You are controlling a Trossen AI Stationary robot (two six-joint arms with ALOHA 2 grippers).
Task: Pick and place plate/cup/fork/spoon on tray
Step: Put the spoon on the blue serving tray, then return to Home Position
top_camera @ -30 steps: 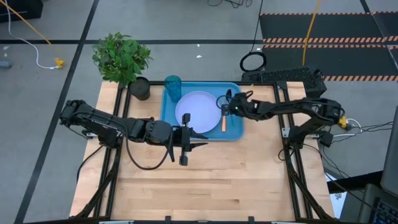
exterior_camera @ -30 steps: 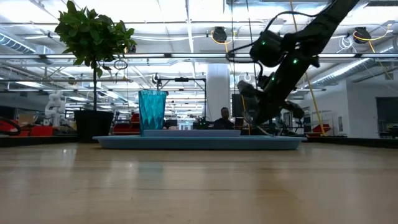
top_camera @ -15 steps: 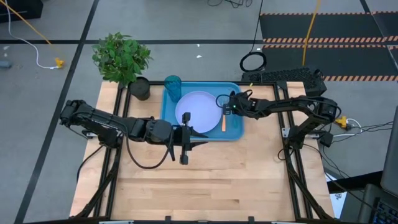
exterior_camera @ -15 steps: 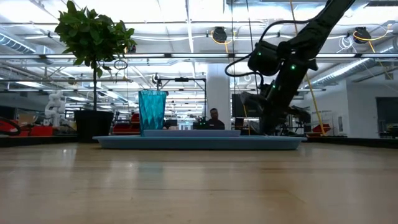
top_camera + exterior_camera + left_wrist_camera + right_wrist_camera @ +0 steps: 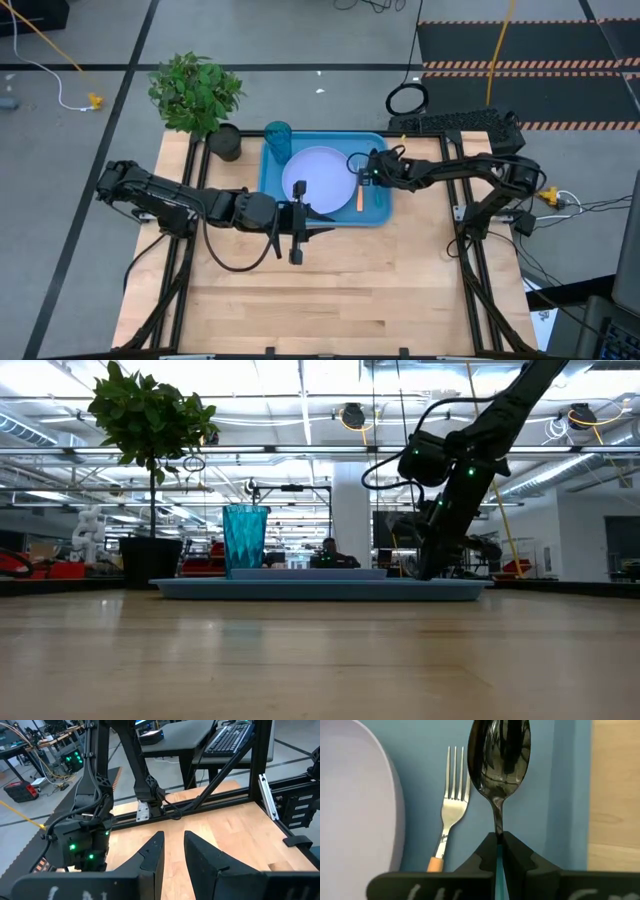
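Gripping spoon in right jaws over tray, beside fork; left jaws narrow, empty.

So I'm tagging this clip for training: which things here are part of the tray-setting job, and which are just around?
Part of the job:
tray
plate
cup
fork
spoon, clamped in the right gripper

Just around:
potted plant
keyboard
left gripper, holding nothing

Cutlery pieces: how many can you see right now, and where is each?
2. The fork lies flat on the tray, just beside the plate. The spoon is clamped by its handle in the right gripper, over the tray beside the fork. No others visible.
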